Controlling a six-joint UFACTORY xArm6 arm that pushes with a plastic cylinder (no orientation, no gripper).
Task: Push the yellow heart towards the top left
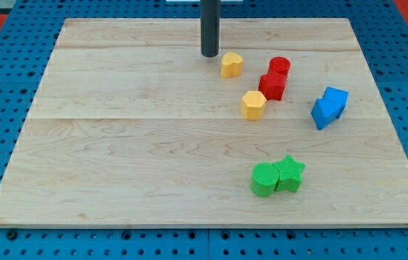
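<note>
The yellow heart [232,64] lies on the wooden board [117,144] near the view's top, right of centre. My tip [209,55] touches the board just left of the heart and slightly above it, a small gap apart. A yellow hexagon block [253,105] lies below and to the right of the heart.
A red cylinder [279,66] and a red star-like block [272,85] sit right of the heart. Two blue blocks [329,107] lie together at the right. A green cylinder [264,179] and a green star [289,174] touch near the bottom.
</note>
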